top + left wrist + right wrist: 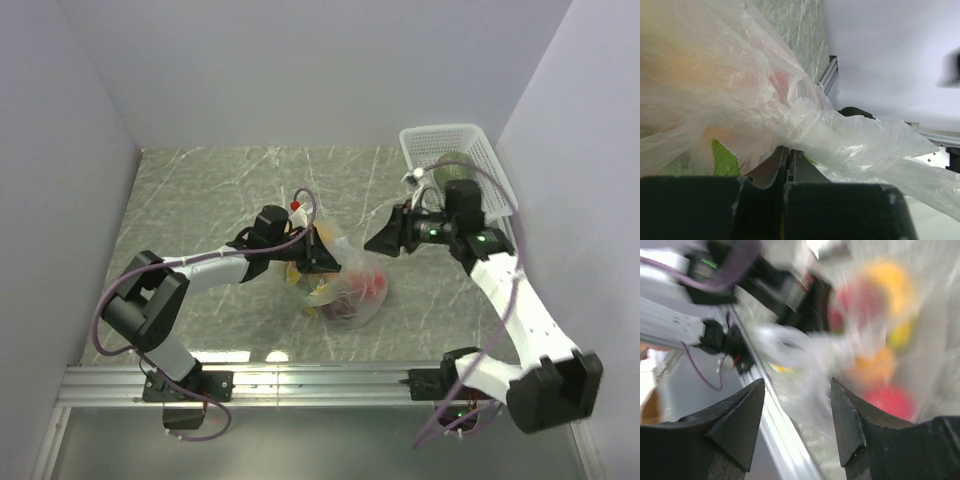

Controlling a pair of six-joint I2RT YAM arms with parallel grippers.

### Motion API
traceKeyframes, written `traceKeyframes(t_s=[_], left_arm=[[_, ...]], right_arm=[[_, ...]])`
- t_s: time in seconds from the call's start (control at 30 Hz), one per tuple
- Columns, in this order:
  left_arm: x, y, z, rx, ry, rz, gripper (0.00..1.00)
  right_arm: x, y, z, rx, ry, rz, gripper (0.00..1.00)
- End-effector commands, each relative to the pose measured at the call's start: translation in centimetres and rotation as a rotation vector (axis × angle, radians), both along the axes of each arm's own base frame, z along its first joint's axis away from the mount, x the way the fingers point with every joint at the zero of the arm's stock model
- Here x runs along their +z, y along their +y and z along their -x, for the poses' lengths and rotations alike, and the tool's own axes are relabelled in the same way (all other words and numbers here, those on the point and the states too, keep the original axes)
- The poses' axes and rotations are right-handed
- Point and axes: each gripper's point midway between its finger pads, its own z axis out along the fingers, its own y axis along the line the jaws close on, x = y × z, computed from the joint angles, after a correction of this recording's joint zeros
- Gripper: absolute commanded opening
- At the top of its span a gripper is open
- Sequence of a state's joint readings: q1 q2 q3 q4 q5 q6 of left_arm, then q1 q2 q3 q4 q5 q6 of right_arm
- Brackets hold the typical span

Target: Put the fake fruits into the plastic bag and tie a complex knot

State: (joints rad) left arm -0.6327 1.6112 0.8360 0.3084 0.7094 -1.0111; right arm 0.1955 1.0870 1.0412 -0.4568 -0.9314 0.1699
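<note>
Plastic bag (350, 290) lies near the middle of the grey marbled tabletop (200, 200), slumped on its side. The fake fruits (372, 285) show through the film, red toward the right and yellow toward the left. The left end effector (318, 250) is over the middle of the bag with its jaws closed on a gathered fold of film; its wrist view shows the crinkled plastic bunched over the meeting fingertips and trailing off to the right as a loose tail. The right end effector (385, 238) hovers just right of the bag, jaws wide apart and holding nothing, pointed at the bag's neck. A dull green round piece (452, 172) sits in the white basket (495, 165) at the far right. It looks like the melon, so filling may not be finished.

The film looks thin, limp and slick: it will crumple rather than hold a shape, and a single layer could slide out of a pinch or stretch and tear under a hard pull. The fruits look light but round and glossy, so they will likely roll and shift the belly when the bag is lifted or twisted. The best hold is on the gathered neck, where several layers bunch together, not on the taut belly over a fruit. For the knot, the free tail to the right of the left pinch seems the natural place for the open jaws to close.
</note>
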Motion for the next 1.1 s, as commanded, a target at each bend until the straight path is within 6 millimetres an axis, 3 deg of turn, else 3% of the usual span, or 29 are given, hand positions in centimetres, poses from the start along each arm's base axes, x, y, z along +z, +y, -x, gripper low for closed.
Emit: traceKeyframes(t_s=[0.0, 0.2, 0.27, 0.3, 0.4, 0.53, 0.57, 0.67, 0.73, 0.87, 0.9, 1.07], left_arm=[[2.0, -0.3, -0.7, -0.009, -0.053, 0.026, 0.0], [2.1, 0.2, -0.8, -0.006, -0.061, 0.021, 0.0], [2.0, 0.3, -1.0, -0.004, -0.058, 0.021, 0.0], [2.0, 0.3, -1.0, -0.006, -0.057, 0.024, 0.0], [2.2, 0.4, -1.1, -0.022, -0.059, 0.03, 0.0], [2.0, 1.4, -1.0, -0.032, -0.048, 0.023, 0.0], [2.0, 1.7, -1.0, -0.031, -0.045, 0.025, 0.0], [2.4, 2.8, -1.0, -0.032, -0.048, 0.026, 0.0], [2.7, 3.7, -0.9, -0.029, -0.061, 0.03, 0.0], [3.1, 4.8, 0.2, -0.078, -0.074, 0.034, 0.0], [3.4, 5.0, 0.9, -0.105, -0.075, 0.045, 0.0], [3.6, 5.6, 2.7, -0.153, -0.075, 0.056, 0.0]], right_arm=[[-8.6, 0.2, -0.2, -0.036, 0.283, 0.063, 0.61], [-11.7, 1.6, -0.8, -0.046, 0.337, 0.066, 0.61], [-12.7, 2.2, -0.1, -0.025, 0.383, 0.077, 0.6], [-13.8, 3.0, 1.3, 0.017, 0.429, 0.077, 0.6], [-14.4, 5.1, 3.6, 0.073, 0.505, 0.023, 0.61], [-11.9, 10.4, 6.5, 0.233, 0.527, -0.06, 0.62], [-11.9, 11.1, 6.6, 0.247, 0.553, -0.069, 0.62], [-9.3, 12.7, 5.9, 0.268, 0.553, -0.158, 0.64], [-8.1, 12.5, 5.5, 0.264, 0.503, -0.186, 0.64], [-6.3, 10.2, 4.7, 0.232, 0.366, -0.173, 0.64], [-6.2, 9.2, 4.0, 0.202, 0.34, -0.161, 0.64], [-6.6, 6.2, 4.4, 0.184, 0.214, -0.064, 0.62]])
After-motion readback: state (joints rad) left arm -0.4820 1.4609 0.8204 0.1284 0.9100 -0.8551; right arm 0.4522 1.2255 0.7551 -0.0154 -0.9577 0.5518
